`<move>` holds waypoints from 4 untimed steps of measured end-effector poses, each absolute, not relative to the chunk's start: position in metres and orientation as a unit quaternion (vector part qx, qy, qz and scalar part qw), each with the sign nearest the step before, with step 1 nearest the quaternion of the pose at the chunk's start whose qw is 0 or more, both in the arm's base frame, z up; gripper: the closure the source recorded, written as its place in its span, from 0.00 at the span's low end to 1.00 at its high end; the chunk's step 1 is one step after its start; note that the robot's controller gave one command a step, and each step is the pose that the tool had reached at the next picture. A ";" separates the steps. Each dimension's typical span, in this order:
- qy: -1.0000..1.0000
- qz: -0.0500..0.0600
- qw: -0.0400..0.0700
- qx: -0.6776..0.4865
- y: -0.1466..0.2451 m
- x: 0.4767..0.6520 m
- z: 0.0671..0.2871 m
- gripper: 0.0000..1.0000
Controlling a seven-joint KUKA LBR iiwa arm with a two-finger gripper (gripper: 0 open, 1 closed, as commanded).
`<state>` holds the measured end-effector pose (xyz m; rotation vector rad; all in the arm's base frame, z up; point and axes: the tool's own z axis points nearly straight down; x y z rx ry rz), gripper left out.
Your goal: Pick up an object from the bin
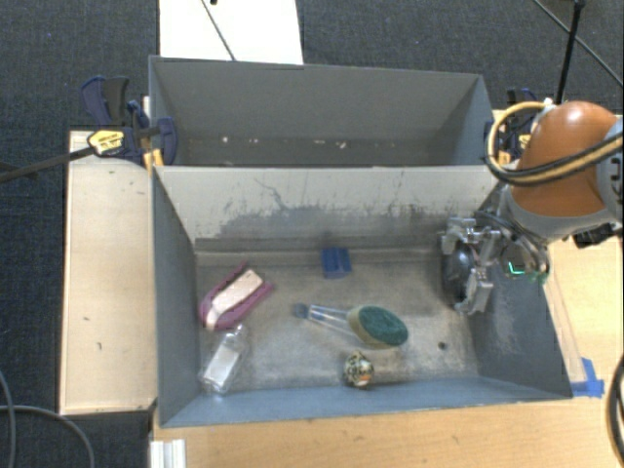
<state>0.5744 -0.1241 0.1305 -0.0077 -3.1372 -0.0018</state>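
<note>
Rounded orange wrist cover (565, 159), looped yellow and black cables (503, 156), silvery metalwork (475, 261) (small green light (511, 270)).

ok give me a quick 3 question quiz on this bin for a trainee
1. Which thing lies nearest the back wall of the bin? A) blue block B) ball C) brush
2. True or false: the gripper hangs over the pink pouch.
3. Fill in: the brush's head is ___ in colour.
Key: 1 A; 2 false, the gripper is by the wall on the view's right, far from the pouch; 3 green.
</note>
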 end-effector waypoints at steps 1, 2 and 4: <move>-0.991 -0.006 -0.011 -0.131 -0.137 0.567 0.076 0.00; -0.980 -0.001 -0.006 -0.200 -0.143 0.550 0.103 0.00; -0.933 -0.007 -0.003 -0.361 -0.141 0.545 0.073 0.00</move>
